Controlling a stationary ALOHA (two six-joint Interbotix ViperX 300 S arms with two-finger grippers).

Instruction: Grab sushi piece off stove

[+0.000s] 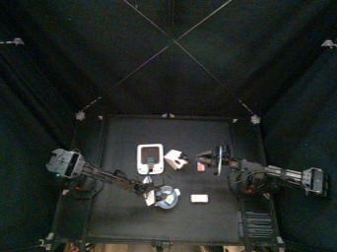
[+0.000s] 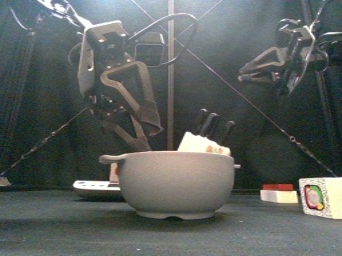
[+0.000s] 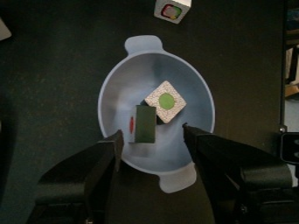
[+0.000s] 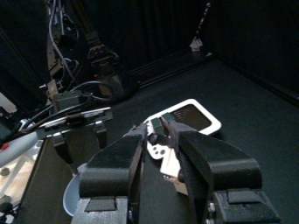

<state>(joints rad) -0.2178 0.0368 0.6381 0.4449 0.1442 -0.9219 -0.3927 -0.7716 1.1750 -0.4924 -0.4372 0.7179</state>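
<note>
Stove (image 4: 191,115) face, marking unreadable

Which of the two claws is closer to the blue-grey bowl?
The left. The left gripper hangs open right over the bowl, above its two sushi pieces. The right gripper is off to the side, near the knife block.

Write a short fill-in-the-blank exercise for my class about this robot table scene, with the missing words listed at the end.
1. The round blue-grey plastic bowl holds ____ pieces of toy food.
2. The left gripper hangs directly above the ____.
3. The left gripper's jaws stand ____.
4. The white rounded-rectangle toy stove lies flat on the black ____.

Missing words: two; bowl; open; table
</note>
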